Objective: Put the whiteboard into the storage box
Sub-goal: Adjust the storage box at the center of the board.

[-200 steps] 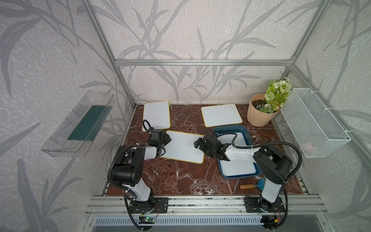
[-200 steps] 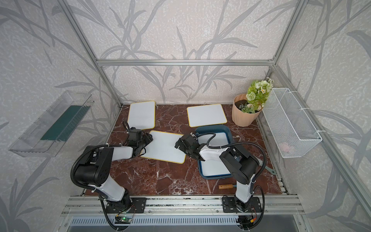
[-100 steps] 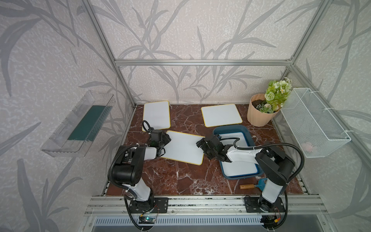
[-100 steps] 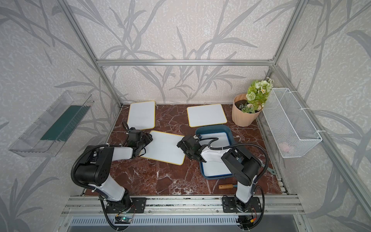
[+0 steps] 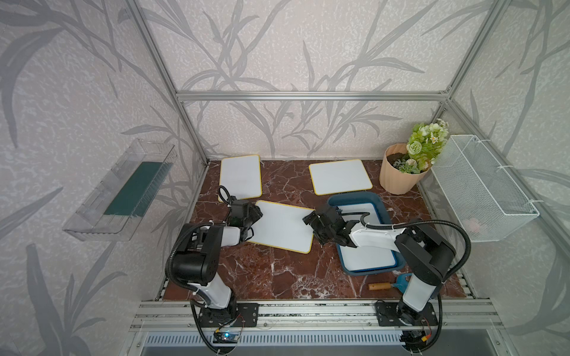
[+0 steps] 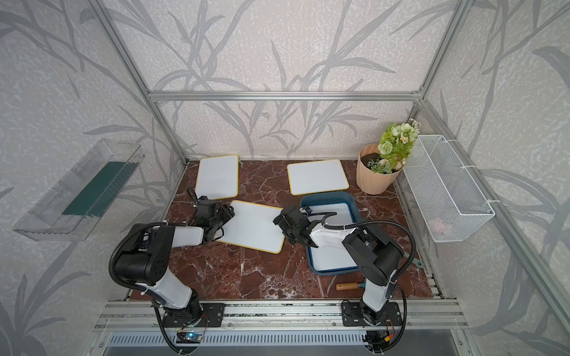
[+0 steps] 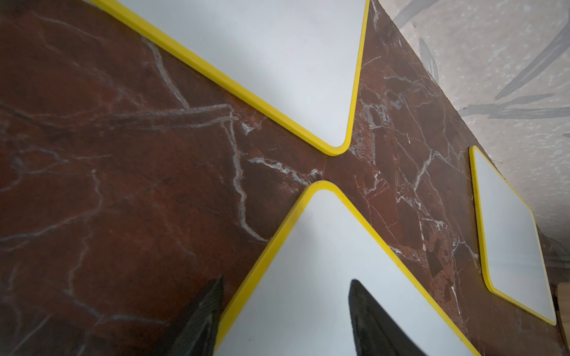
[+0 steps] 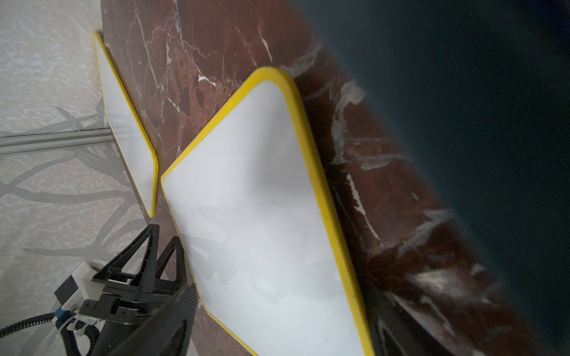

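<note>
Whiteboard [image 5: 282, 226] (yellow-rimmed) sits between left hand [image 5: 255, 224] and right hand [image 5: 312, 228].

Top pair: from high at the front I look steeply down toward the back wall [image 5: 308, 129]; both top views share the whole table [image 5: 277, 271].
Left wrist: low and close, I face across a corner of the middle whiteboard [image 7: 308, 262] toward the back wall.
Right wrist: close, I skim the same board from its opposite edge.
</note>
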### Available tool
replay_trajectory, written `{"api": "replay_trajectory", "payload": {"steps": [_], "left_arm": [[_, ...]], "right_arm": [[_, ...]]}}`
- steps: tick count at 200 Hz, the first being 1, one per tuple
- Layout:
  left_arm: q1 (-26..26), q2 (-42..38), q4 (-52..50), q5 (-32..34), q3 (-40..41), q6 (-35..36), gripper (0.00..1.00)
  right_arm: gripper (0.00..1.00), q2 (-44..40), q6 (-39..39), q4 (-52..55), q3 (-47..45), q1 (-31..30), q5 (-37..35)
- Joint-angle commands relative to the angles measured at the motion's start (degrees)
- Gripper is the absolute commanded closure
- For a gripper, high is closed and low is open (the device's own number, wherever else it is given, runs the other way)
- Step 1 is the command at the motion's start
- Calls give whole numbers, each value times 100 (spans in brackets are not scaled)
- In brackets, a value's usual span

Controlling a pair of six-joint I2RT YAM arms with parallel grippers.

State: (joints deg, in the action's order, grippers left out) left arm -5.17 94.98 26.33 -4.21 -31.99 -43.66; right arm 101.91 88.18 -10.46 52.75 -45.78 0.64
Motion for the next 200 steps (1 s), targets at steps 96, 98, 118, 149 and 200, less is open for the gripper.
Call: {"api": "replay_trajectory", "payload": {"steps": [96, 98, 118, 149, 200], "left_arm": [[-128, 279, -1816, -1539, 580, -501, 34], [-128, 283, -1815, -1539, 580, -496, 34], [-84, 282, -1790, -1580, 597, -529, 34], [-46, 285, -1745, -1602, 631, -567, 34], [11, 274, -1736, -1619, 650, -606, 34]], "right_arm": [[18, -88, -1239, -2512, 168, -288, 957], [19, -74, -1244, -2531, 157, -290, 955], [20, -42, -1379, -2640, 126, -291, 961], [21, -24, -1673, -2551, 226, -272, 917], [21, 77, -1825, -2520, 514, -253, 981]]}}
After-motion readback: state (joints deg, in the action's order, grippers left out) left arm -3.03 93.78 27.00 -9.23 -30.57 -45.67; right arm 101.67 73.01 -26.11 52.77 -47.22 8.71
